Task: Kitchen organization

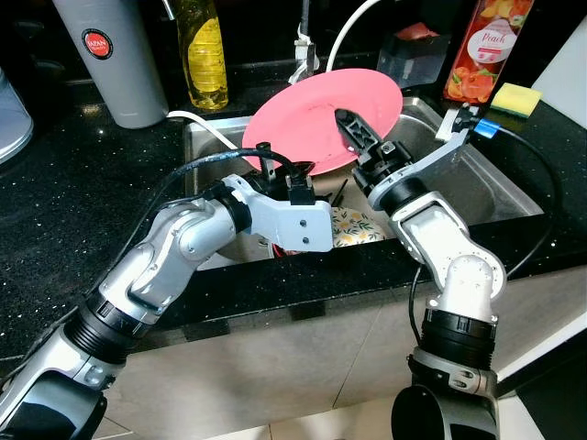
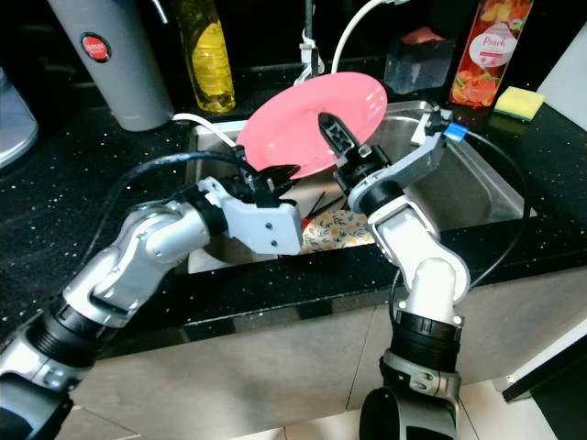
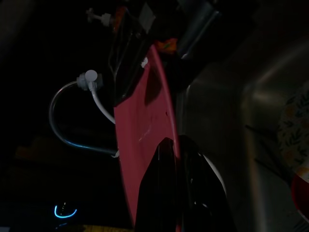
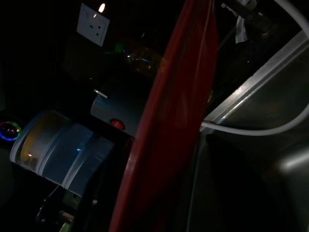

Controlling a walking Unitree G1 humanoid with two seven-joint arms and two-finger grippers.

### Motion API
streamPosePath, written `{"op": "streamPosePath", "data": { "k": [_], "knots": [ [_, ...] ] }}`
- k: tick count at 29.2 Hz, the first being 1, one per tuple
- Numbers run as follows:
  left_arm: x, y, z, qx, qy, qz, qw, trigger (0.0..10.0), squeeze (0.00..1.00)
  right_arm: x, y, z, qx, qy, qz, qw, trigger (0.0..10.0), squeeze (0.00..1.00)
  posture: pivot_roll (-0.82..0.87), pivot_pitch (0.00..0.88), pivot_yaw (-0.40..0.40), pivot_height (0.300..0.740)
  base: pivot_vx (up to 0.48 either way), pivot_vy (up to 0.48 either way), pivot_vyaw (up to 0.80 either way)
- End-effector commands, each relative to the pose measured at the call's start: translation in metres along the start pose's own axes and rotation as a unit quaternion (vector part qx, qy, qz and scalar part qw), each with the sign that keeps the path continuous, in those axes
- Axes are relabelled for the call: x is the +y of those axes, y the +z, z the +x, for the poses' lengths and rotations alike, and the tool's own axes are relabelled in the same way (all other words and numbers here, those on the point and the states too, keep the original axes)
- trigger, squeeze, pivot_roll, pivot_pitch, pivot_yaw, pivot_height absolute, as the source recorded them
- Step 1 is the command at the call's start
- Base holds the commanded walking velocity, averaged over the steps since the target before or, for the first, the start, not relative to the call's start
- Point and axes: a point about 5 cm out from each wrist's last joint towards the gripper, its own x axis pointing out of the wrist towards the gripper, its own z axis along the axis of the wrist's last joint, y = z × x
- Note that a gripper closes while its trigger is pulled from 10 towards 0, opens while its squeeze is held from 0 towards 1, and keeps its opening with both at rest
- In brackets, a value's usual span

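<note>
You are holding a round pink plate (image 1: 312, 115) tilted above the steel sink (image 1: 486, 188), and only the left gripper is gripping it. The right gripper (image 1: 353, 128) is open around the plate with one black finger (image 1: 358, 133) lying across its face. The left gripper (image 1: 284, 174) is meeting the plate's lower edge; from the head views its fingertips are visible above the wrist. The left wrist view is giving you what the head misses: two black fingers (image 3: 159, 188) straddling the thin plate edge (image 3: 169, 125), closed on it, with a white curved hose (image 3: 72, 106) behind. The right wrist view is showing the plate edge-on as a red band (image 4: 169, 116), a wall socket (image 4: 93, 21) and a grey cylinder with a red badge (image 4: 116, 108) beyond.

Down in the basin a floral-patterned dish (image 1: 353, 225) is lying beneath the arms. The counter (image 1: 73, 183) around it is glossy black stone flecked with white. Standing along the back are a grey canister (image 1: 115, 55), a bottle of yellow liquid (image 1: 204, 50), a peach juice bottle (image 1: 486, 46) and a yellow sponge (image 1: 515, 98).
</note>
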Motion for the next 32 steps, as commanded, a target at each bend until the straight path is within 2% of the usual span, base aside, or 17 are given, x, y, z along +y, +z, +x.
{"op": "streamPosePath", "data": {
  "k": [1,8,18,19,21,22,25,28,29,32],
  "knots": [
    [-0.004,0.003,0.0,-0.008,-0.007,0.005,1.0,10.0,0.0,-0.008,-0.002,0.0,0.003,-0.026,0.002,1.0,0.0,0.0,0.08,0.06,0.024,0.74,0.0,0.0,0.0],
    [-0.004,0.001,0.0,-0.001,-0.006,0.009,1.0,10.0,0.0,-0.012,0.005,0.0,-0.016,-0.046,0.001,0.999,0.0,0.0,0.08,0.06,0.024,0.74,0.0,0.0,0.0],
    [-0.008,0.004,0.0,-0.009,-0.013,0.019,1.0,10.0,0.0,-0.008,0.007,0.0,-0.024,-0.036,-0.003,0.999,0.0,0.0,0.08,0.061,0.024,0.74,0.0,0.0,0.0],
    [-0.007,0.004,0.0,-0.009,-0.012,0.019,1.0,10.0,0.2,-0.007,0.008,0.0,-0.026,-0.033,-0.022,0.999,0.0,0.0,0.08,0.062,0.024,0.74,0.0,0.0,0.0],
    [-0.007,0.004,0.0,-0.01,-0.011,0.019,1.0,10.0,0.2,-0.006,0.008,0.0,-0.028,-0.031,-0.037,0.998,0.0,0.0,0.08,0.062,0.024,0.74,0.0,0.0,0.0],
    [-0.006,0.004,0.0,-0.012,-0.01,0.006,1.0,10.0,1.0,-0.003,0.007,-0.001,-0.024,-0.023,-0.054,0.998,10.0,0.0,0.08,0.062,0.025,0.74,0.0,0.0,0.0],
    [-0.001,0.009,0.0,-0.026,-0.008,-0.042,0.999,10.0,1.0,0.003,0.009,-0.001,-0.038,-0.013,-0.078,0.996,10.0,0.0,0.08,0.063,0.024,0.74,0.0,0.0,0.0],
    [-0.001,0.013,-0.002,-0.032,-0.009,-0.049,0.998,10.0,1.0,0.002,0.012,-0.001,-0.054,-0.019,-0.083,0.995,10.0,0.0,0.08,0.061,0.026,0.74,0.0,0.0,0.0],
    [-0.002,0.013,-0.005,-0.033,-0.012,-0.049,0.998,10.0,0.0,0.001,0.014,-0.001,-0.062,-0.025,-0.085,0.994,10.0,0.0,0.08,0.059,0.028,0.74,0.0,0.0,0.0],
    [-0.004,0.011,-0.009,-0.028,-0.014,-0.065,0.997,10.0,0.0,-0.001,0.018,-0.002,-0.072,-0.037,-0.096,0.992,10.0,0.0,0.08,0.06,0.029,0.74,0.0,0.0,0.0]
  ]
}}
